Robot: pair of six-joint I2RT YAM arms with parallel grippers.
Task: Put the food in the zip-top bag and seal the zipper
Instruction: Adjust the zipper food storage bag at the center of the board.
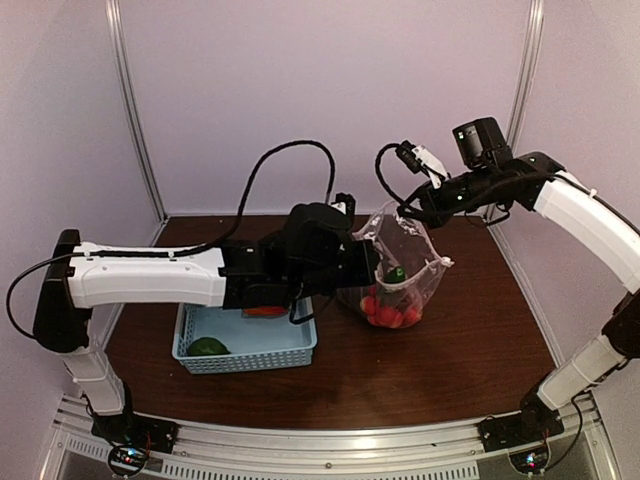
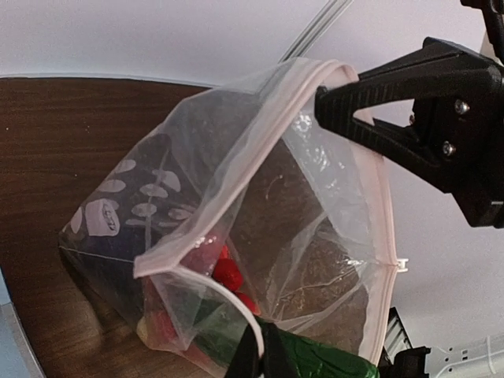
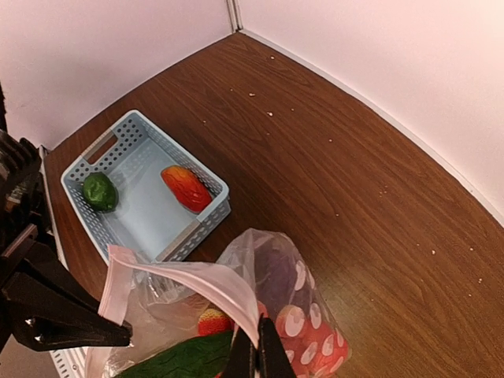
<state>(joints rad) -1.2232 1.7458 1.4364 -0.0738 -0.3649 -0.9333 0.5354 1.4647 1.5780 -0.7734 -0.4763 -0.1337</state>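
The zip-top bag (image 1: 398, 262) hangs open over the table, held up at its rim from two sides. My right gripper (image 1: 405, 212) is shut on the far rim; its closed fingers show in the right wrist view (image 3: 256, 356). My left gripper (image 1: 368, 263) is shut on the near rim (image 2: 264, 352). The zipper (image 2: 260, 177) is a pale strip, spread open. Inside lie the red tomatoes (image 1: 390, 314) and a green cucumber (image 3: 189, 360) slanting near the mouth. A red pepper (image 3: 187, 189) and a dark green piece (image 3: 98, 191) lie in the basket.
The light-blue basket (image 1: 300, 352) stands on the brown table left of the bag, partly under my left arm. White walls close the back and both sides. The bag's bottom rests on or just above the table.
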